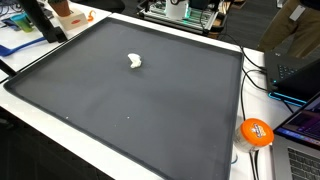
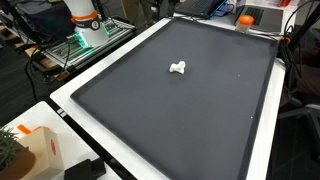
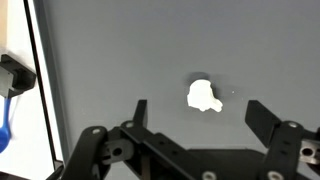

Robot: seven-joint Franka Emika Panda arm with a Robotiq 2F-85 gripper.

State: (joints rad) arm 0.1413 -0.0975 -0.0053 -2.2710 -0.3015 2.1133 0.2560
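Observation:
A small white lump (image 1: 134, 62) lies on a large dark grey mat (image 1: 150, 110), toward its far side; it also shows in the exterior view from the opposite side (image 2: 178, 68). In the wrist view my gripper (image 3: 196, 105) hangs above the mat (image 3: 120, 50) with its two black fingers (image 3: 141, 108) spread wide apart. The white lump (image 3: 204, 96) sits below, between the fingertips, and neither finger touches it. Nothing is held. The gripper itself is out of one exterior view and shows at the top edge of the other.
An orange round object (image 1: 256, 132), cables and laptops (image 1: 298, 72) lie beyond one mat edge. The robot base (image 2: 84, 20) stands by another edge, and a cardboard box (image 2: 38, 150) near a corner. A black item (image 3: 16, 74) and something blue (image 3: 5, 125) lie off the mat.

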